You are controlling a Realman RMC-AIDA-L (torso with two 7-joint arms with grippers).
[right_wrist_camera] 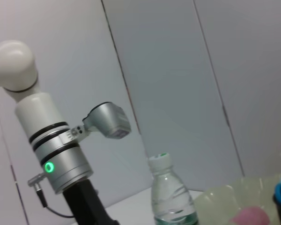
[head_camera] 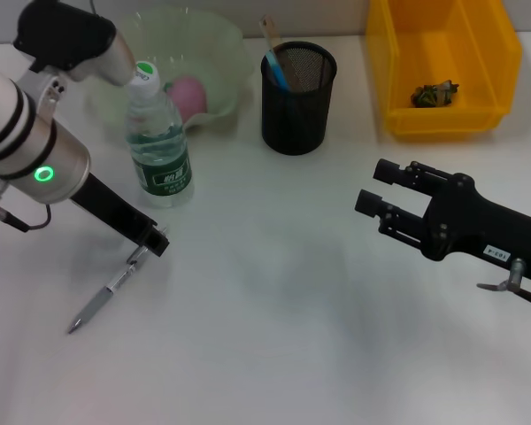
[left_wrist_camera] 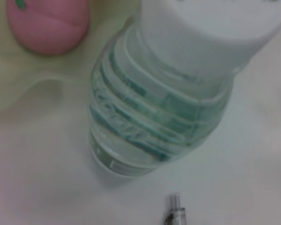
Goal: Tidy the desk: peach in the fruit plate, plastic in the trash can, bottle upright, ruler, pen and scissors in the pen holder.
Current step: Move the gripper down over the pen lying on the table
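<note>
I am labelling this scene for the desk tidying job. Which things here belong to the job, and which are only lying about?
Belong to the job:
pen on the table
bottle, upright
peach in the fruit plate
pen holder
yellow trash can with a scrap inside
left gripper, at the pen

Only lying about:
nothing that I can see

the bottle [head_camera: 159,142] is clear, ribbed plastic with a glossy green paper-like label and a smooth white cap [left_wrist_camera: 210,28], and beside it the plate [head_camera: 217,53] is pale green translucent plastic holding a matt pink peach [head_camera: 190,96]. right of the bottle the holder [head_camera: 298,86] is black wire mesh, and the bin [head_camera: 442,62] beyond it is glossy yellow plastic. near the bottle the pen [head_camera: 106,295] looks silvery metal, lying on a smooth matt white desk [head_camera: 274,336].
</note>
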